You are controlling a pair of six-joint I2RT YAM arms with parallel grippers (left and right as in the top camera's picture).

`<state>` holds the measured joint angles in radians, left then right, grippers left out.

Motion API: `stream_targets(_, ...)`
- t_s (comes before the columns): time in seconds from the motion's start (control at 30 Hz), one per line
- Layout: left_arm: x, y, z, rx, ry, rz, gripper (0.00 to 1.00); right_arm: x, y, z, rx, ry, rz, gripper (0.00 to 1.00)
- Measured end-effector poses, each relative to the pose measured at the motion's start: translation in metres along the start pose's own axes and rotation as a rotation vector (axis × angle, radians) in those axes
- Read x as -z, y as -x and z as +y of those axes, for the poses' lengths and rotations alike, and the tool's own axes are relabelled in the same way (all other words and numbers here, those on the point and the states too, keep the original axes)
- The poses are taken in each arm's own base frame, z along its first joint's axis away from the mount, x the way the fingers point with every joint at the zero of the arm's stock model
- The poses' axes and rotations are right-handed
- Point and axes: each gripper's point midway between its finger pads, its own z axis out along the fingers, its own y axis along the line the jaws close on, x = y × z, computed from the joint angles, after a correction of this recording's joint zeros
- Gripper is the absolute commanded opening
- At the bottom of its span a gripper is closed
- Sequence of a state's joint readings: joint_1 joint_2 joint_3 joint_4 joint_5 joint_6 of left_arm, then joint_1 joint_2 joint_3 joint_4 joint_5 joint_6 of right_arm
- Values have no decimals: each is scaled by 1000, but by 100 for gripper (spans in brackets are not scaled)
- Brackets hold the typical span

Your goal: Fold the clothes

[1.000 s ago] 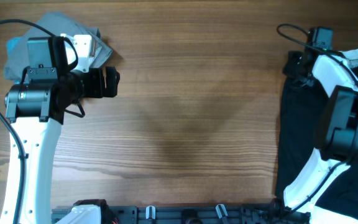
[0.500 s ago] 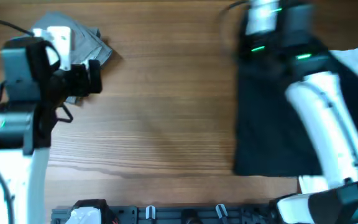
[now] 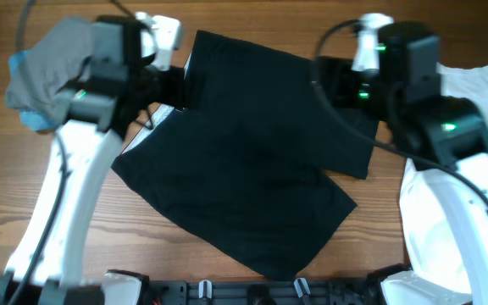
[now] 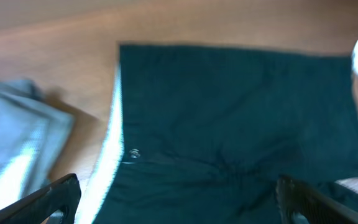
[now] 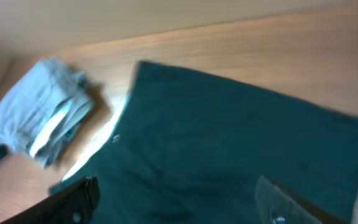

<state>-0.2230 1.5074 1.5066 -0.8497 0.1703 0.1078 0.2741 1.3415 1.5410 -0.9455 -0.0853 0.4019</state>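
Note:
The black shorts [image 3: 252, 161] lie spread flat across the middle of the table, their pale waistband [image 4: 107, 165] along the left edge. My left gripper [image 3: 180, 85] hovers open at that waistband end; its fingers [image 4: 55, 199] stand wide apart over the cloth. Over the shorts' upper right corner my right gripper [image 3: 333, 85] is open too, and both fingers [image 5: 73, 202] are clear of the dark cloth [image 5: 229, 143]. The grey folded shorts [image 3: 45, 76] sit at the far left. A white shirt [image 3: 481, 85] lies at the right edge.
The grey folded shorts [image 5: 42, 118] rest just left of the black shorts' waistband. The white shirt [image 3: 435, 237] runs down the right side under my right arm. A black rail [image 3: 252, 292] lines the table's front edge.
My right gripper has dragged the black shorts from the right edge to the middle of the table and opened. My left arm has swung right to the waistband.

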Motion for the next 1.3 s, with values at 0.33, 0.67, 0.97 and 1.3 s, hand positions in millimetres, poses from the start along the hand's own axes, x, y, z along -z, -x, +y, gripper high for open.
stream_targets(0.33, -53, -36, -6, 10, -38, 186, 95, -163, -60, -188, -354, -305, 354, 11)
stream_targets(0.67, -50, -47, -7, 15, -40, 228, 100, -306, -35, -243, -607, -260, 51, 4)
stream_targets(0.97, -56, -17, -5, -6, -31, 106, 100, -327, 18, -245, -454, -123, -104, 45)
stream_targets(1.3, -48, 9, 60, 162, 110, -21, 100, -114, -1, -125, -316, 10, 291, 20)
